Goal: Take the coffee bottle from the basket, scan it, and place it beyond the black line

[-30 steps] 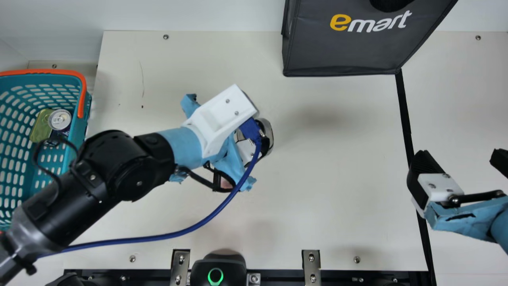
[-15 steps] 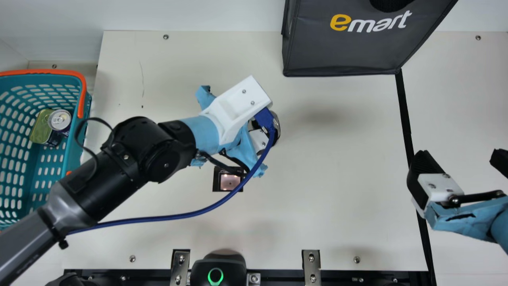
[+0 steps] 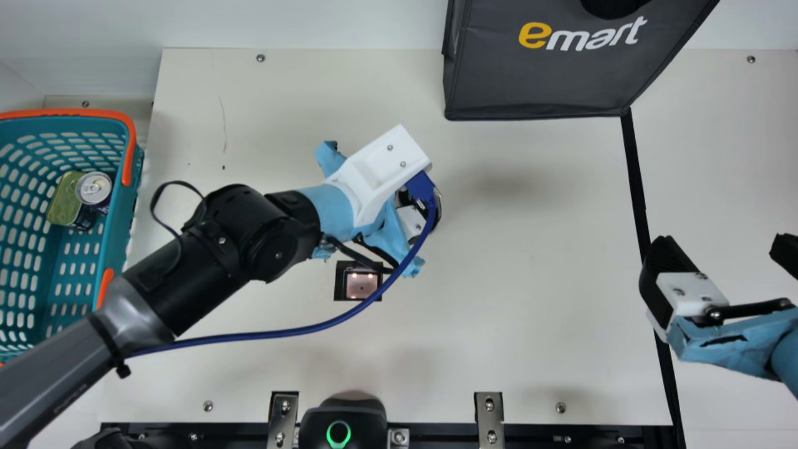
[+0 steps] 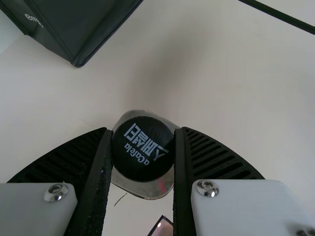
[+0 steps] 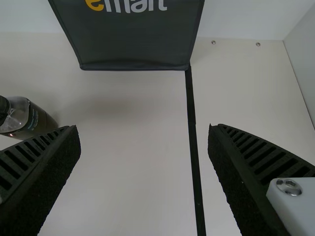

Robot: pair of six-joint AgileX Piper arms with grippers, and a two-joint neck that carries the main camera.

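Observation:
In the main view my left gripper (image 3: pixel 414 202) is over the middle of the table, its arm hiding most of the coffee bottle. The left wrist view shows the black cap of the coffee bottle (image 4: pixel 142 149) squeezed between the two pads of my left gripper (image 4: pixel 142 155). My right gripper (image 3: pixel 729 249) stands open above the black line (image 3: pixel 637 181). In the right wrist view nothing is between the fingers of my right gripper (image 5: pixel 144 135), and the bottle (image 5: pixel 29 120) shows at the side. The basket (image 3: pixel 118 224) is at the far left.
A tin (image 3: pixel 62 202) and a can (image 3: pixel 94 188) lie in the basket. The scanner window (image 3: pixel 361 285) is set in the table just nearer than the left gripper. A dark bag (image 3: pixel 542 68) stands at the back. A black device (image 3: pixel 343 421) sits at the front edge.
My left arm has moved to the right and slightly away from the front edge, uncovering the scanner window. My right arm has kept still.

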